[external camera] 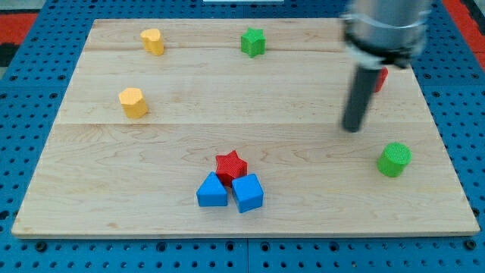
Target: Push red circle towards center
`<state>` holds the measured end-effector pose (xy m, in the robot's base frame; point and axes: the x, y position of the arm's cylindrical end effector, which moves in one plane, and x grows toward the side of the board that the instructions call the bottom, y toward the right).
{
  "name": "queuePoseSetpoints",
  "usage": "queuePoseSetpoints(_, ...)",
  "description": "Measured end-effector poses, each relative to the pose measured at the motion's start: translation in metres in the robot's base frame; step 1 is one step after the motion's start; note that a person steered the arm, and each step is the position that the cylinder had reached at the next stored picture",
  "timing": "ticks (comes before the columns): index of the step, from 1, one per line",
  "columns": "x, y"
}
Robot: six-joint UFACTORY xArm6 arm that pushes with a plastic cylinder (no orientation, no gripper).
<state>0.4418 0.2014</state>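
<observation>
While red circle (379,78) sits half-hidden behind the rod at upper right, tip (352,129) is in motion below-left of it; end effector (plain rod, grasps nothing) should circle behind, push leftward-down across tabletop (250,98).

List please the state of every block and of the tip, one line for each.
my tip: on the board, left of and below the red circle
red circle: mostly hidden behind the rod
green circle: standing alone
red star: touching both blue blocks
blue triangle: beside blue cube
</observation>
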Motion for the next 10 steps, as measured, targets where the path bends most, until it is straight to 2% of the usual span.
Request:
queuePoseSetpoints(1, -0.019, 0.102)
queuePoseSetpoints(2, -0.045, 0.115)
queuePoseSetpoints(3, -0.089, 0.098)
queuePoseSetpoints(5, -0.099, -0.022)
queuePoseSetpoints(6, -0.092, -0.083)
queuePoseSetpoints(7, -0.065, -0.134)
queuePoseSetpoints(9, -0.024, -0.207)
queuePoseSetpoints(10, -0.028, -0.208)
